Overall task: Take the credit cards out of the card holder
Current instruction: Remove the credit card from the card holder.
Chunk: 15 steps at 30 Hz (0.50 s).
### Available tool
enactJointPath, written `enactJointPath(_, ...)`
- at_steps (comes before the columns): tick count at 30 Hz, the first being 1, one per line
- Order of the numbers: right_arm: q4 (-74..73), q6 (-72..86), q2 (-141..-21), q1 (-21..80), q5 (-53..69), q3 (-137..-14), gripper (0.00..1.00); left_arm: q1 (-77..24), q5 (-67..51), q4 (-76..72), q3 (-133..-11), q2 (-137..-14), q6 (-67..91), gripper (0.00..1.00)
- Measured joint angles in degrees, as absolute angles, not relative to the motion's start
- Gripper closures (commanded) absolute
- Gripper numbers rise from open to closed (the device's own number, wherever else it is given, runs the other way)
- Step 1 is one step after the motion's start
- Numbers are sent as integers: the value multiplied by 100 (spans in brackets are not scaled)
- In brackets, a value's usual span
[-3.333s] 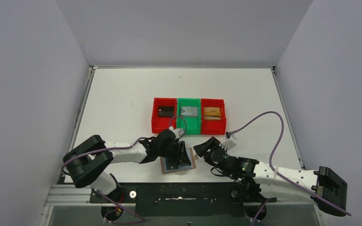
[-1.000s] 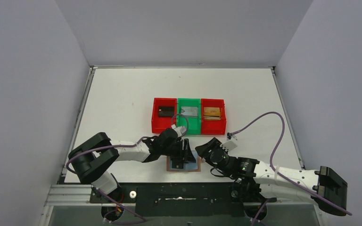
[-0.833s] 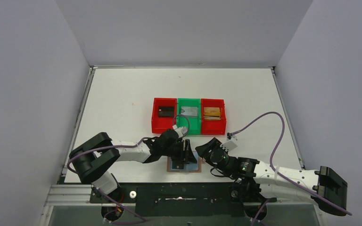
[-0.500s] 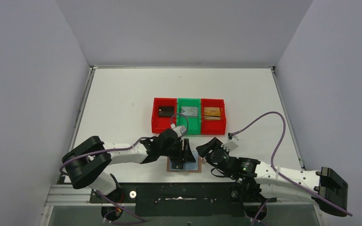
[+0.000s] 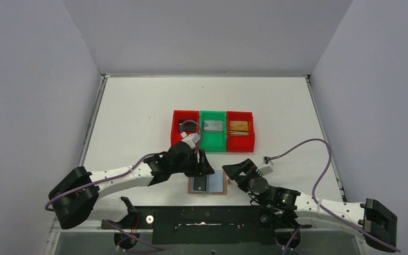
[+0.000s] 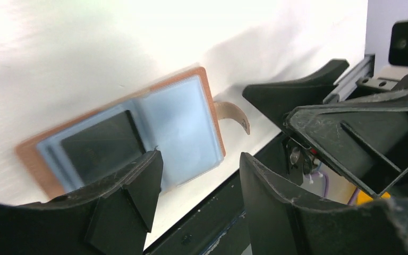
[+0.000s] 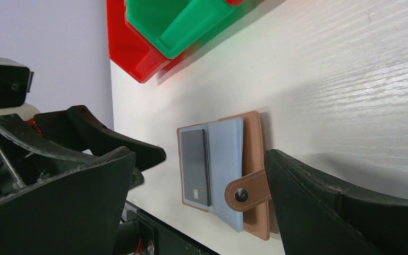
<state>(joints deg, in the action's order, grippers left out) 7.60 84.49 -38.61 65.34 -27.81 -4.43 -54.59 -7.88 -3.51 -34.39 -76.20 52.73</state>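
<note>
Left pincer (image 5: 200, 163) is hovering over the 11 o'clock corner of the card holder (image 5: 207, 185). Its jaws are standing apart with nothing between them, and the left wrist camera is looking through the gap at the holder's grey-blue lining. Right pincer (image 5: 232, 171) is hanging just beside the holder at its 2 o'clock, with jaws spread wide and gripping nothing.

The card holder is lying open and flat on the white surface (image 5: 138, 106), close to the 6 o'clock edge and at 6 o'clock from the green bin (image 5: 213, 142). A dark card (image 7: 195, 167) is resting on the holder's 9 o'clock half; whether it is tucked into a slot or lying loose cannot be told. The snap tab (image 7: 244, 194) is sticking out from the holder's 3 o'clock side, toward the right pincer.

Three bins are sitting side by side in a row at mid-surface. The left red bin (image 5: 176, 139) is holding a black card (image 5: 187, 125), the green bin is holding a silver-grey card (image 5: 213, 125), and the right red bin (image 5: 240, 143) is holding a gold-tan card (image 5: 239, 126).
</note>
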Motion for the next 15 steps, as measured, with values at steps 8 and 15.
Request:
enactJointPath(8, 73, 8615, -3811, 6534, -2829, -1085, 2, -4521, 43, 718, -2967, -5867, 5304, 24)
enactJointPath(15, 565, 8621, -3879, 6534, -2805, -851, 14, -3822, 307, 1463, -2414, -4136, 5387, 24)
